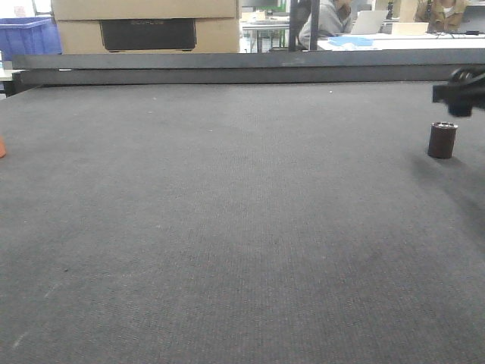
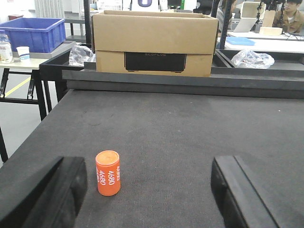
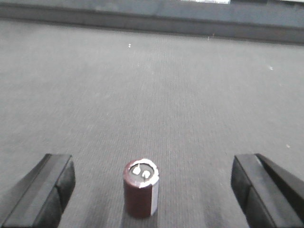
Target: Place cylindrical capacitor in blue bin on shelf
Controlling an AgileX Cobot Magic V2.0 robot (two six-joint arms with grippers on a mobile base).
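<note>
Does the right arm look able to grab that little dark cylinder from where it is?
Probably yes. The cylindrical capacitor stands upright on the mat, in line with the gap between the right gripper's open fingers, and nothing blocks the way.

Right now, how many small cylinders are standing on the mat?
2. The maroon capacitor stands at the far right of the mat. The orange cylinder stands at its far left edge. Others could sit outside these views.
</note>
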